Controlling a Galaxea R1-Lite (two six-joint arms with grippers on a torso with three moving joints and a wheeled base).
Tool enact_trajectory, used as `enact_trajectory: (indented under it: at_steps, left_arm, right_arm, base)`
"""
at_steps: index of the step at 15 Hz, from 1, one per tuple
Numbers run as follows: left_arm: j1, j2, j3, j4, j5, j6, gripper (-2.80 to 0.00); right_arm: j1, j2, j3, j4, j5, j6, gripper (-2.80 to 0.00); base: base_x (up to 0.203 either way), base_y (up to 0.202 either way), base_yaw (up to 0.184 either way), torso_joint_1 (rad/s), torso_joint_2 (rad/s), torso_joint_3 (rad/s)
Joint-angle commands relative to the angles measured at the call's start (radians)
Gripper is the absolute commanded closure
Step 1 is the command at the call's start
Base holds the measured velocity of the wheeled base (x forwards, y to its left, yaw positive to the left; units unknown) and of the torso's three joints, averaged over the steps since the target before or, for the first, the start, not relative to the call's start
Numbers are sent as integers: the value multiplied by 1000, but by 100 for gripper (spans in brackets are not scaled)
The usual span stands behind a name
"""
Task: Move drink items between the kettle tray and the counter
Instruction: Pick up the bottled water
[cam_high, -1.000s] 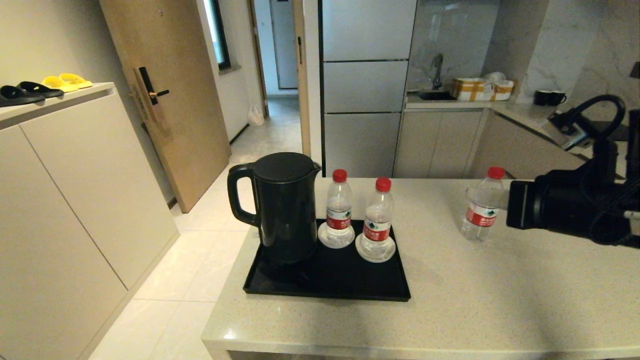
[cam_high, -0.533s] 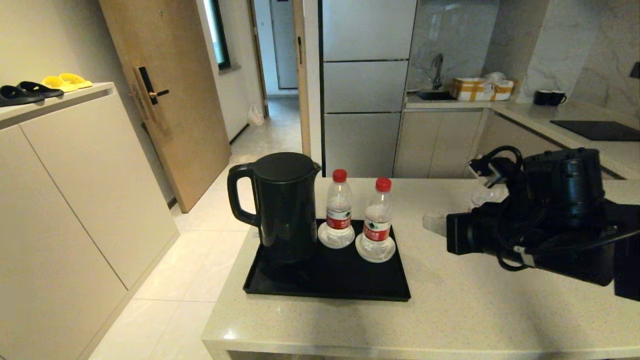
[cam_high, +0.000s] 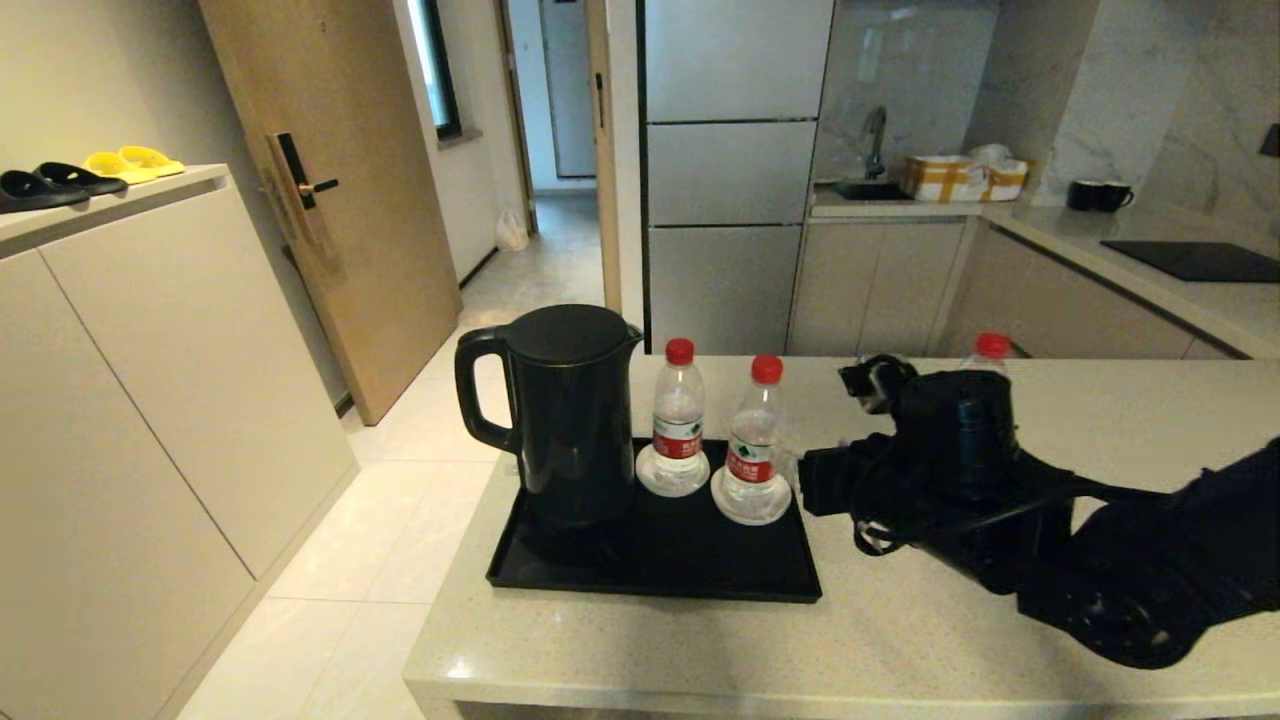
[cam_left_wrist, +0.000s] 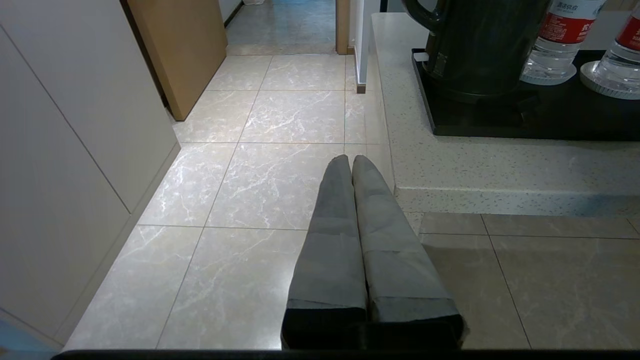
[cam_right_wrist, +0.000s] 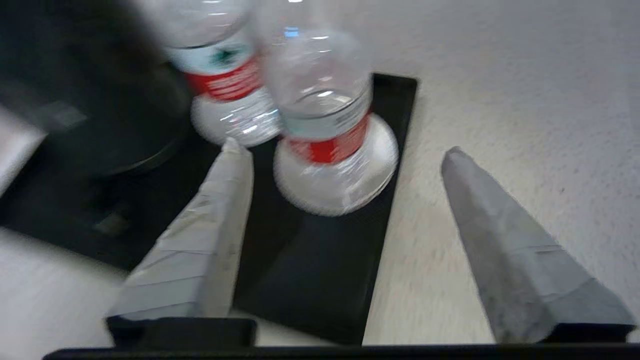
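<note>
right tool nearer tray bottle

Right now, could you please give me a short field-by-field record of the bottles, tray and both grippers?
tray: on counter, holds kettle
tray bottles: two, left bottle, right bottle, each on a saucer
third bottle: behind right arm, mostly hidden
right gripper: open, empty, facing the right bottle
left gripper: shut, empty, low beside the counter, over the floor
</note>
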Motion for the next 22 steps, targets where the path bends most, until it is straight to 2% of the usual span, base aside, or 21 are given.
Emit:
enact_trajectory:
  at_steps: [1, 3, 9, 15, 22]
  left_arm:
    - [0, 1, 0, 1, 0, 0, 0]
    - [0, 1, 0, 1, 0, 0, 0]
    - [0, 1, 0, 1, 0, 0, 0]
    - [0, 1, 0, 1, 0, 0, 0]
    - [0, 1, 0, 1, 0, 0, 0]
  right_arm:
    - [15, 163, -26, -103, -39, -21, -280]
    - [19, 219, -71, -142, -73, -39, -280]
    - [20, 280, -177, -135, -77, -41, -280]
    - [5, 386, -344, -94, -91, -41, -280]
    - [2, 411, -364, -74, -118, -42, -280]
  base:
    - [0, 0, 0, 0, 0, 0]
    - [0, 0, 0, 0, 0, 0]
    - [0, 0, 0, 0, 0, 0]
    - [0, 0, 0, 0, 0, 0]
    - [0, 0, 0, 0, 0, 0]
